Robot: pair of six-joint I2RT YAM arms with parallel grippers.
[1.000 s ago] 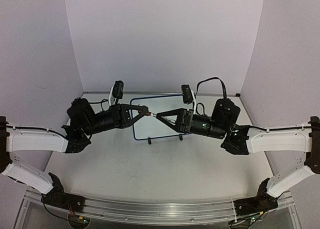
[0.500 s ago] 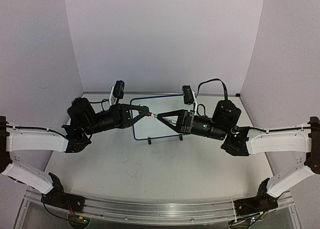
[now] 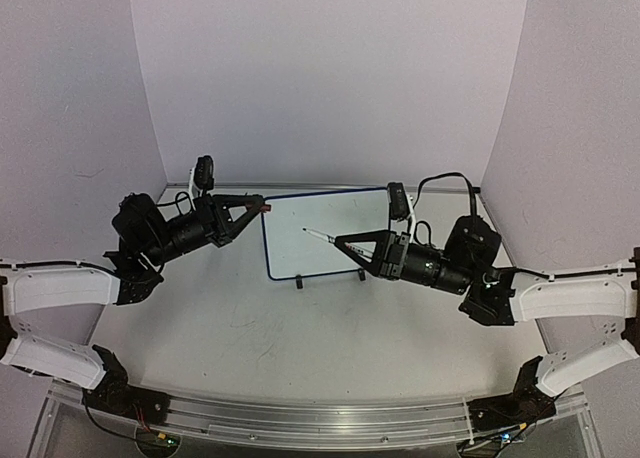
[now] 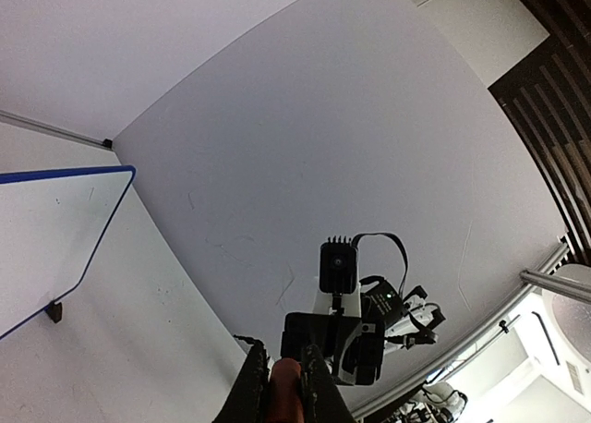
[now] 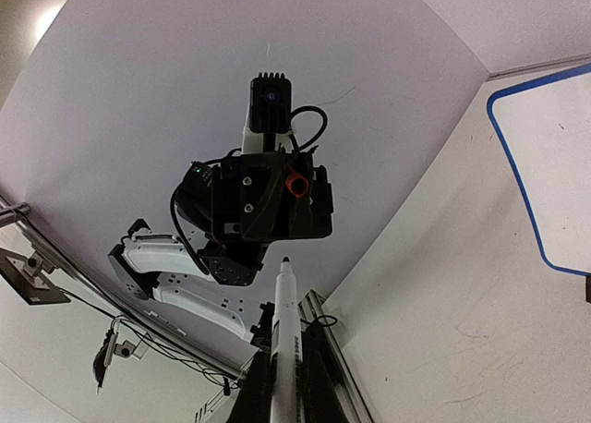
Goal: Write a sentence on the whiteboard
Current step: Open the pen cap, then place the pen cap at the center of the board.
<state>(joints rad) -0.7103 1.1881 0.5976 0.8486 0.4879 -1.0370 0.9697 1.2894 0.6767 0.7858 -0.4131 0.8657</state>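
The whiteboard [image 3: 325,218] stands on two small black feet at the middle back of the table, and no sentence shows on its white face. My left gripper [image 3: 258,207] hovers by the board's upper left corner, shut on a red marker cap [image 4: 284,389]. My right gripper [image 3: 342,240] hangs in front of the board's right half, shut on a white marker [image 3: 322,236]. The marker's bare dark tip [image 5: 285,259] points left towards the left gripper. The board's blue-edged corner appears in the left wrist view [image 4: 55,220] and in the right wrist view [image 5: 554,146].
Pale walls close the table in at the back and on both sides. Faint scuff marks lie on the tabletop [image 3: 260,328] in front of the board. A metal rail [image 3: 300,418] with both arm bases runs along the near edge.
The two grippers, tip to tip over the board before, have drawn apart. The red cap went left with the left gripper, and the bare-tipped marker went right and nearer with the right gripper.
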